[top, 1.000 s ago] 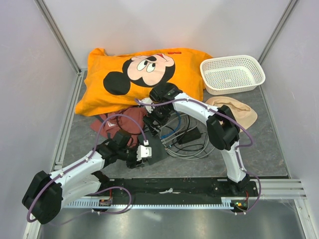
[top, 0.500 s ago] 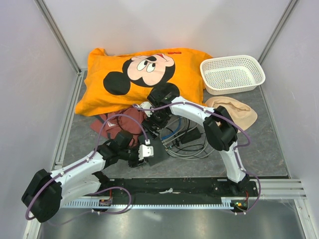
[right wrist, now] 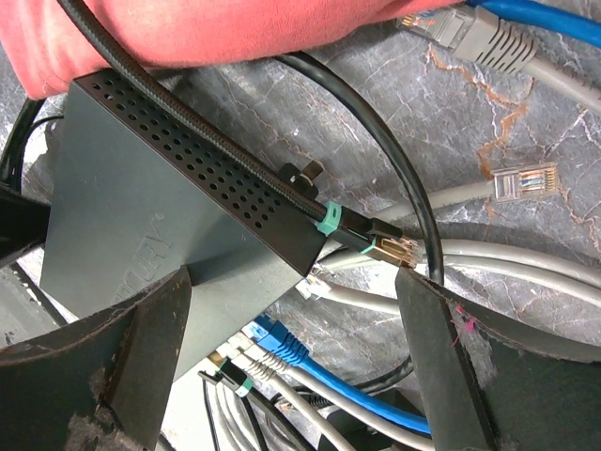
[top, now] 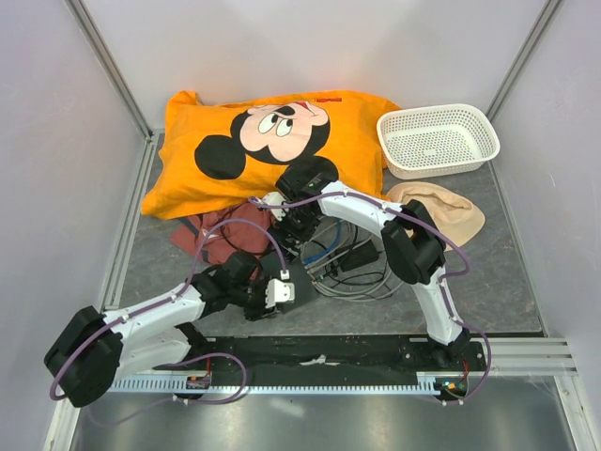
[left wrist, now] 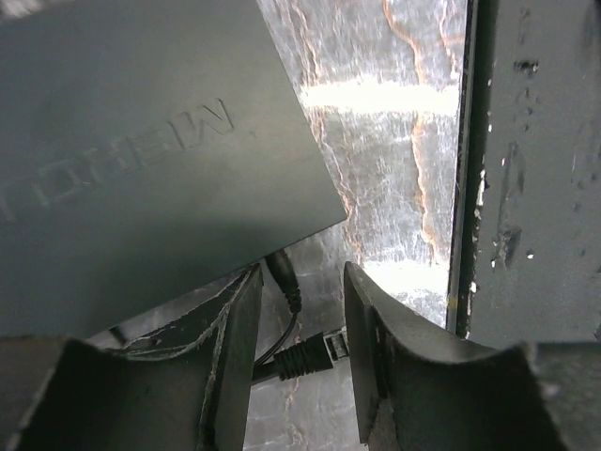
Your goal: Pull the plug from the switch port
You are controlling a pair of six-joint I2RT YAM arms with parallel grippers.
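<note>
The dark grey switch (top: 302, 274) lies among cables at the table's middle. In the right wrist view the switch (right wrist: 131, 216) has a blue plug (right wrist: 282, 344), grey plugs and a black plug with a teal band (right wrist: 227, 377) in its row of ports. My right gripper (right wrist: 293, 282) is open across that port edge, with its left finger (right wrist: 122, 348) over the box. My left gripper (left wrist: 299, 348) is open at the switch's (left wrist: 141, 160) near corner. A loose black network plug (left wrist: 308, 358) lies between its fingers. A round power plug (left wrist: 280, 271) sits in the box.
A braided black cable with a gold plug (right wrist: 380, 247) crosses the switch corner. Loose grey plugs (right wrist: 521, 180) and a coil of cables (top: 352, 263) lie to the right. Red cloth (top: 230, 235), an orange pillow (top: 272, 141), a white basket (top: 437, 139) and a beige cloth (top: 439, 205) lie behind.
My left gripper has shifted a little right and toward the near edge beside the switch. My right arm has barely moved over the switch.
</note>
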